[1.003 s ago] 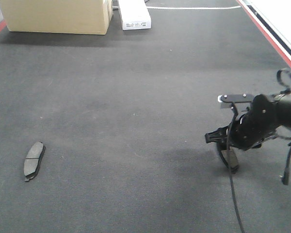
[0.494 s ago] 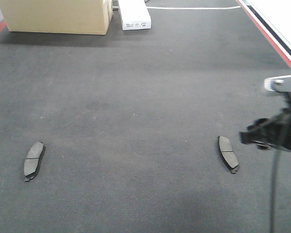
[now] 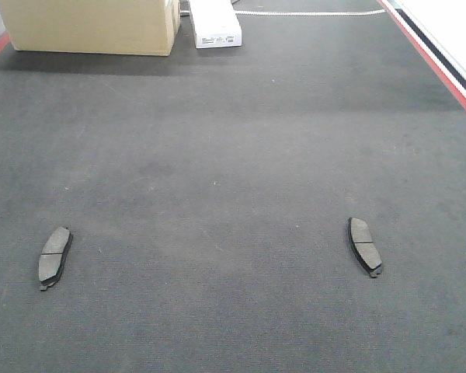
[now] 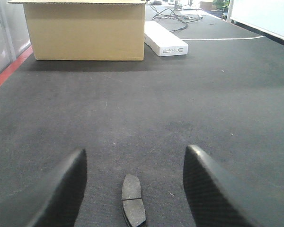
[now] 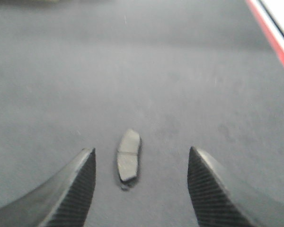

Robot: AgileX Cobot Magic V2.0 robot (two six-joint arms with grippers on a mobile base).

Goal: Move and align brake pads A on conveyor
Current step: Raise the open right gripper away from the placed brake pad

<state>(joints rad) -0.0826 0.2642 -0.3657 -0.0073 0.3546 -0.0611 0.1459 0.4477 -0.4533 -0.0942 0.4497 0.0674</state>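
Retreating right gripper (image 5: 141,151), wide open, empty, just set right pad (image 3: 365,245) on belt (image 3: 217,155), seemingly flat (blurry); left gripper (image 4: 135,150) open, empty, by left pad (image 3: 53,256).

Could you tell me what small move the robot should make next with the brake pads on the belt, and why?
Probably lower the open left claw over the left brake pad, which lies centred just ahead of it. In the front view that pad sits slightly nearer than the right brake pad on the conveyor, so it may need nudging into line.
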